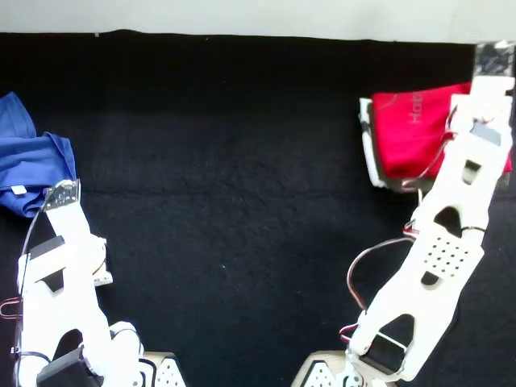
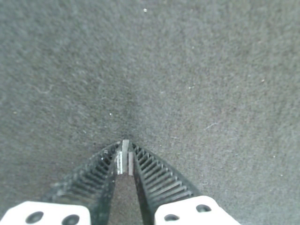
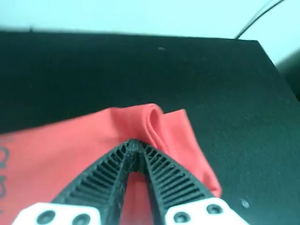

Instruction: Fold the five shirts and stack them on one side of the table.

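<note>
Left claw (image 2: 124, 147) clenched, empty, over mat (image 2: 211, 70); blue shirt (image 1: 32, 157) lay at its 11 o'clock. I judged this claw nearer than right claw (image 3: 135, 143), clenched atop red shirt (image 1: 403, 133).

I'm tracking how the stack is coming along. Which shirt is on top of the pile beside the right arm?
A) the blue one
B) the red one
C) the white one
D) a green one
B: the folded red fabric shirt lies on top of the pile, with the edge of a white cloth showing under it. The crumpled blue shirt lies apart, near the other arm.
</note>
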Action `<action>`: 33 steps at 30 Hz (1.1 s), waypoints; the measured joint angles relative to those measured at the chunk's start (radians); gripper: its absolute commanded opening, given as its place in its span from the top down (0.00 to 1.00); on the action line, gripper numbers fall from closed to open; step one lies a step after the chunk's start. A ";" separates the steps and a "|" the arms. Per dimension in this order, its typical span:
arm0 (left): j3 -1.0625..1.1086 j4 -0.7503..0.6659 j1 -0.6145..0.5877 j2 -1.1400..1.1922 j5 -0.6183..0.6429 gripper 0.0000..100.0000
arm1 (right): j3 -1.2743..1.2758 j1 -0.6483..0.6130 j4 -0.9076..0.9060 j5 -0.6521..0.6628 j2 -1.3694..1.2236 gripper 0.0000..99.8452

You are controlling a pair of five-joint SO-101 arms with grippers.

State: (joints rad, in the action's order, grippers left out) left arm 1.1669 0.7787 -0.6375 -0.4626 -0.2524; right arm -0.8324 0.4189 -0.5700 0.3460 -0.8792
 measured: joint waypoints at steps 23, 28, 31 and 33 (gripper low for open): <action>0.000 0.000 0.000 0.000 0.000 0.99 | -0.816 -0.072 -1.036 -0.138 0.114 0.81; 0.000 0.000 0.000 0.000 0.000 0.99 | -0.763 0.002 -1.092 -0.138 0.084 0.96; 0.000 0.000 0.000 0.000 0.000 0.99 | -0.733 0.064 -1.060 -0.138 -0.026 0.99; 0.000 0.000 0.000 0.000 0.000 0.99 | -0.732 0.104 -1.017 -0.107 -0.103 0.99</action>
State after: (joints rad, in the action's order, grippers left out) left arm 1.1669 0.7787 -0.6375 -0.4626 -0.2524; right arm -1.5643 0.5232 -1.5873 0.2386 -0.9820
